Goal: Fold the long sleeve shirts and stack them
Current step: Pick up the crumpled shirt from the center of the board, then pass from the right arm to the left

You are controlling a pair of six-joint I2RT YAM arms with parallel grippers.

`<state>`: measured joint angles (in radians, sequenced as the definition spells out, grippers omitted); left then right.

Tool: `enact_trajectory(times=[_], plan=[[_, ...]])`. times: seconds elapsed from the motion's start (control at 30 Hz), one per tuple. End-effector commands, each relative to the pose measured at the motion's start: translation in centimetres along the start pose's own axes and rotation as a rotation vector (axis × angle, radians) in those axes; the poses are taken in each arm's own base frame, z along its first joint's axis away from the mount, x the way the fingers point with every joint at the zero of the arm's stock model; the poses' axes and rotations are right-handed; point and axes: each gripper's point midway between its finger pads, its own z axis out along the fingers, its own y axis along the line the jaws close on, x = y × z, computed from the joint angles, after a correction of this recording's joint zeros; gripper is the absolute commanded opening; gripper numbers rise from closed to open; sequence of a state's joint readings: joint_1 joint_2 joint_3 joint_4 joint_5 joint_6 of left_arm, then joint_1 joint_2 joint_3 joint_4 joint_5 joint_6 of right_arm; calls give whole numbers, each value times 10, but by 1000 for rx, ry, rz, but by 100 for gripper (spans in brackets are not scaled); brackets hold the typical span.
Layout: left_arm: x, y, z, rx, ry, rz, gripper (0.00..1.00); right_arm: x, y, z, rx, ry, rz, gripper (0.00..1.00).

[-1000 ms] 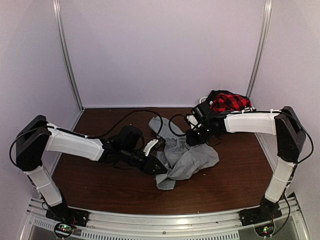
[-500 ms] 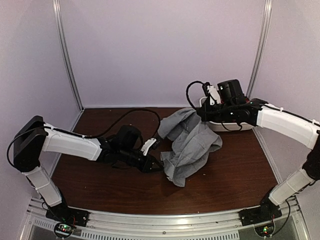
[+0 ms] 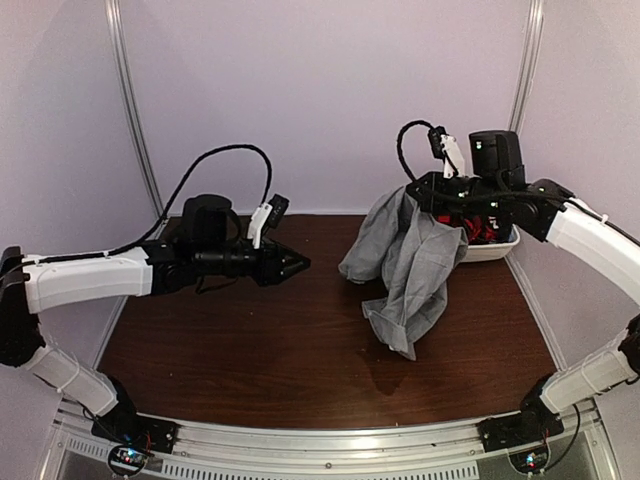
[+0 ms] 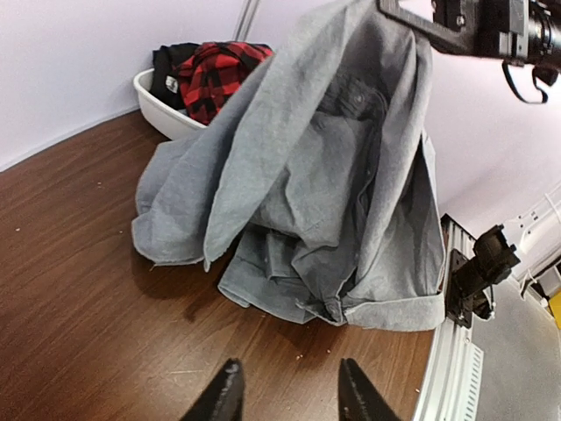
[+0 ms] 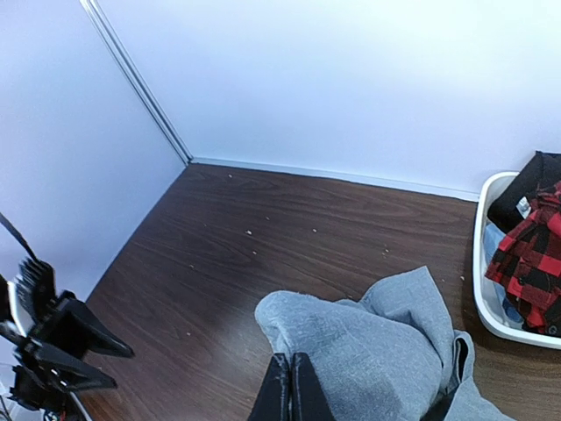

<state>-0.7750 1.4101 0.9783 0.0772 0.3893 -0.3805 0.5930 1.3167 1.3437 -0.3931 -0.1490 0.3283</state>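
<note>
Right claw (image 3: 418,192) clamps the shirt (image 3: 412,262), hanging left of the tub (image 3: 497,249); left claw (image 4: 286,395), apart, should pinch its lower edge for spreading.

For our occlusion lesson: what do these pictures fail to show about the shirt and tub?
Top view: white tub mostly hidden behind right arm and grey shirt.
Left wrist view: shirt's sleeves lost in bunched folds.
Right wrist view: right pincer cut by bottom edge.

From above, the white tub (image 3: 500,250) is largely hidden behind the right arm (image 3: 590,235) and the hanging grey shirt (image 3: 410,260), and is cut off by the right wrist view's edge.
</note>
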Motion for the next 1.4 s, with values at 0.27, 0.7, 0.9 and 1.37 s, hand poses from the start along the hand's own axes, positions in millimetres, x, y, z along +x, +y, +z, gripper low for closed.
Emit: enact_trajectory(times=[0.27,0.7,0.9,1.37], plan=[[-4,-78,39,311,-78,119,67,-89,89,-40,-431,-171,82,0],[-10,-75,47,294,-132,115,78,-59,64,3,-321,-94,189,0],[-10,-66,50,179,-152,124,78,-33,28,30,-150,-68,285,0],[-7,-82,105,44,-141,219,77,-17,17,46,-137,-77,410,0]])
